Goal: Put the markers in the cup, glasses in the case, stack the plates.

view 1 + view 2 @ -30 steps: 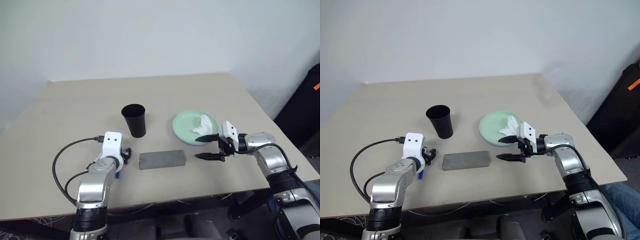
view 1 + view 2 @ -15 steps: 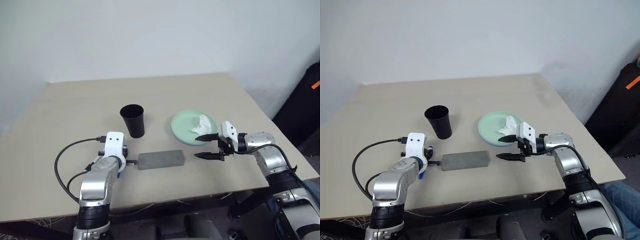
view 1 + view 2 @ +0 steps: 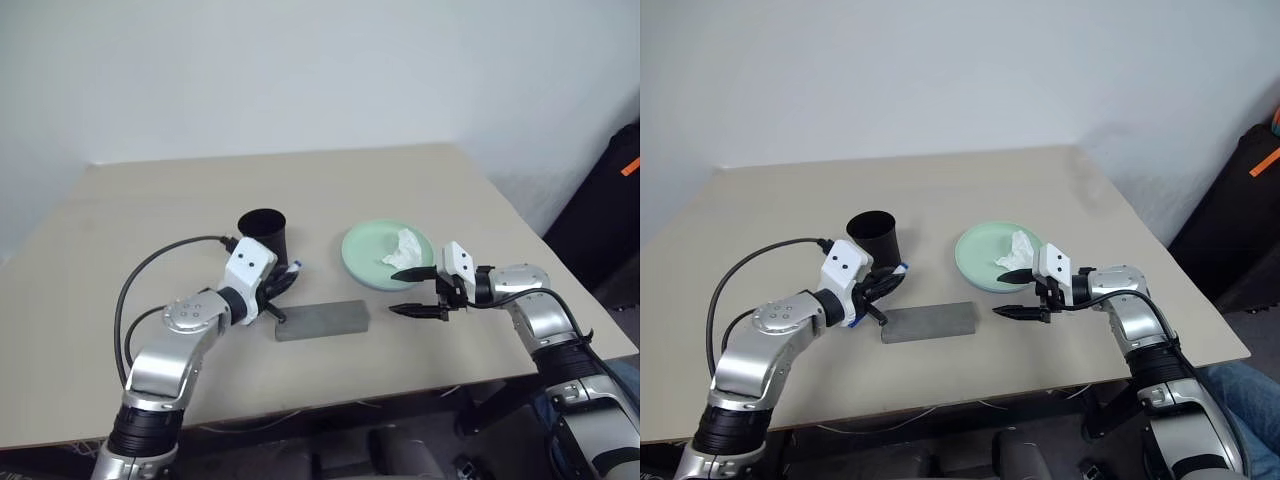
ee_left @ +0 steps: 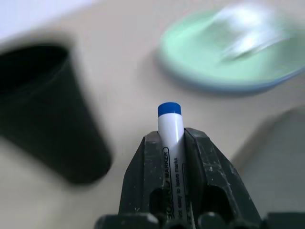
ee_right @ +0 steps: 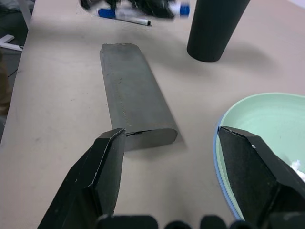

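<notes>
Left gripper (image 4: 172, 143) clenched on slim white blue-capped marker (image 4: 170, 125) beside black tapered plastic cup (image 3: 264, 232). Right gripper (image 3: 415, 291) released, near desk's (image 3: 150, 200) front edge, beside grey closed case (image 3: 322, 320).

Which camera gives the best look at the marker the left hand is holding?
The left wrist view: the marker fills the middle, blue cap forward, clamped in the left hand. The eye views show just its blue cap beside the cup; the right wrist view shows it blurred.

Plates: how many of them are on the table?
2. The mint green plate lies on the light blue plate, whose rim alone shows, right of the cup.
</notes>
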`<move>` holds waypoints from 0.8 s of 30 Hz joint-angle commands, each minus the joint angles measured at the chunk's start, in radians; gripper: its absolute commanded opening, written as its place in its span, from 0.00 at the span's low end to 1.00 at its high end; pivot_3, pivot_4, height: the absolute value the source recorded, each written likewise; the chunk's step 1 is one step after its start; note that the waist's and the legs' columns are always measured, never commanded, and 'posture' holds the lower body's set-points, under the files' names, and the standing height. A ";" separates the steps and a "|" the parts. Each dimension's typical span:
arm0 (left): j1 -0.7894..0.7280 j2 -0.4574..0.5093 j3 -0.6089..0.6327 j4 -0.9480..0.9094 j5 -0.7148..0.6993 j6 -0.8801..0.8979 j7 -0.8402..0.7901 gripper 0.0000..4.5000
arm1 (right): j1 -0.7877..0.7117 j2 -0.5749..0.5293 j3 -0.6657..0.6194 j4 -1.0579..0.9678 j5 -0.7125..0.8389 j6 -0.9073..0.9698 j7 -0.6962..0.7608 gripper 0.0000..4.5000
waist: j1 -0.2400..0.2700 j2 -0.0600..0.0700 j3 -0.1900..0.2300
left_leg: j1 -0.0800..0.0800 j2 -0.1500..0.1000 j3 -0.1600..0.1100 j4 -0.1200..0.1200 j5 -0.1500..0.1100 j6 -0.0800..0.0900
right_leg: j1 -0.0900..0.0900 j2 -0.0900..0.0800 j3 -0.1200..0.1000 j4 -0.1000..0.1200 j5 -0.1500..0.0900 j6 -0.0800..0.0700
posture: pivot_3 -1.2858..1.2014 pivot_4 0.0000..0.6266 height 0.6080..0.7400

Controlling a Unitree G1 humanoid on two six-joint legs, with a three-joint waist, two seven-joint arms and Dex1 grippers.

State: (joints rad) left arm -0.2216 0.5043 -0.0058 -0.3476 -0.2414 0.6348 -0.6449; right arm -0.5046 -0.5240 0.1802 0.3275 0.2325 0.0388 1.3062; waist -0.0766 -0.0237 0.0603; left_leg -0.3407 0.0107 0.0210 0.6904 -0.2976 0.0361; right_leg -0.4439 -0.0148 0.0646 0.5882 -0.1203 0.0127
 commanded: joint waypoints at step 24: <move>-0.668 -0.162 0.058 1.292 0.265 -1.180 0.388 0.43 | -0.008 -0.023 -0.029 -0.045 0.006 -0.007 -0.022 0.74 | 0.005 -0.001 -0.001 | -0.001 -0.002 0.000 0.001 0.001 0.002 | 0.002 0.000 0.002 0.000 0.002 0.004 | 0.52 0.00 1.00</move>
State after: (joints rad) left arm -0.8414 0.3409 0.0297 0.9425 0.0398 -0.5062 -0.2530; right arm -0.5010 -0.5343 0.1780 0.3218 0.2264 0.0315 1.2884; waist -0.0713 -0.0246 0.0598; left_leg -0.3413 0.0088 0.0210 0.6910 -0.2969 0.0380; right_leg -0.4416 -0.0149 0.0666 0.5880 -0.1179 0.0165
